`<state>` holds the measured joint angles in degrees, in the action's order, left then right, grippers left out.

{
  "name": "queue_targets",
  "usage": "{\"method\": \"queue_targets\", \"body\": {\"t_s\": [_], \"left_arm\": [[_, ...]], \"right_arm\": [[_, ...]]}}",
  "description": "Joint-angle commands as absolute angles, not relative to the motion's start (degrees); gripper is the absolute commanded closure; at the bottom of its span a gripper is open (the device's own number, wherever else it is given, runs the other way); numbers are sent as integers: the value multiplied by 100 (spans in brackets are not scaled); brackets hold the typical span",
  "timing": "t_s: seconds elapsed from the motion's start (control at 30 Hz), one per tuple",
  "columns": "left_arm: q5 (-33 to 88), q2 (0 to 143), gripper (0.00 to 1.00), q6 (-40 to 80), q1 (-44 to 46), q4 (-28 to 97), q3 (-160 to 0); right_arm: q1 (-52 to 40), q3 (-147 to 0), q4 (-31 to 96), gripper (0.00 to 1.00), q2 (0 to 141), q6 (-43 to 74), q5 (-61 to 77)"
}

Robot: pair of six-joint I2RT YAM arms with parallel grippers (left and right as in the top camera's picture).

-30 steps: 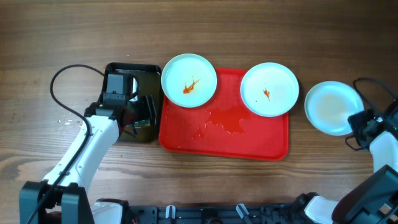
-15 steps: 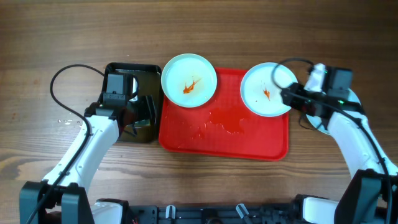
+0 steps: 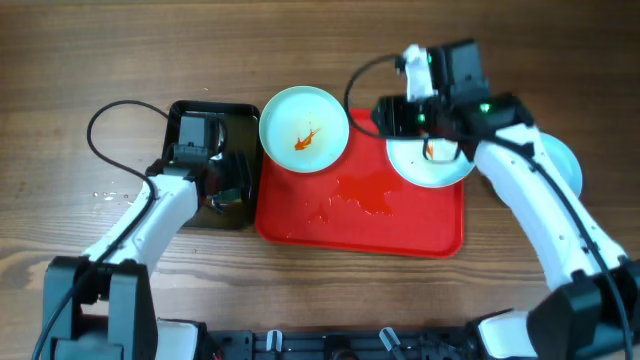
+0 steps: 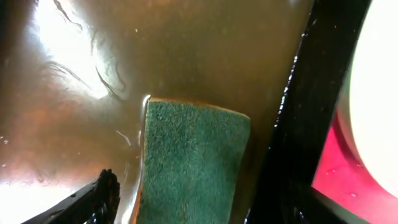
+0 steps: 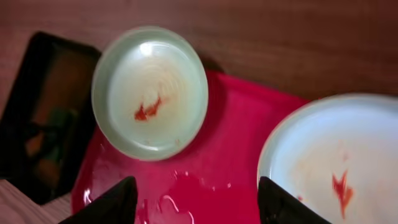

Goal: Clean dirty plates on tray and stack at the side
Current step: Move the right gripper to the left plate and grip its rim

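Observation:
The red tray (image 3: 360,222) holds two pale plates. The left plate (image 3: 304,129) has an orange-red smear; it also shows in the right wrist view (image 5: 149,90). The right plate (image 3: 428,165) is partly under my right arm and shows a smear in the right wrist view (image 5: 339,158). A third plate (image 3: 563,158) lies on the table right of the tray, mostly hidden by the arm. My right gripper (image 3: 387,118) (image 5: 196,200) is open and empty above the tray between the two plates. My left gripper (image 3: 226,180) (image 4: 186,208) is open, straddling a green sponge (image 4: 193,158).
The sponge lies in brownish water in a small black tray (image 3: 190,118) (image 4: 74,74) just left of the red tray. Water droplets and a wet patch (image 3: 365,200) lie on the red tray's middle. Cables loop beside both arms.
My right arm has swung from the table's right edge leftward and up, and now hangs over the red tray's far side. The left arm has barely moved.

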<state>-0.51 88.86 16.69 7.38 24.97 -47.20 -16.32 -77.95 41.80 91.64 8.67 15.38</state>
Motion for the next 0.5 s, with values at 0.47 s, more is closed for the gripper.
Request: {"method": "queue_targets", "body": {"t_s": [0.47], "left_arm": [[60, 9266, 25, 1702, 727, 2467, -4768]], "right_arm": [[-2335, -7992, 3033, 70, 12206, 2158, 1846]]}}
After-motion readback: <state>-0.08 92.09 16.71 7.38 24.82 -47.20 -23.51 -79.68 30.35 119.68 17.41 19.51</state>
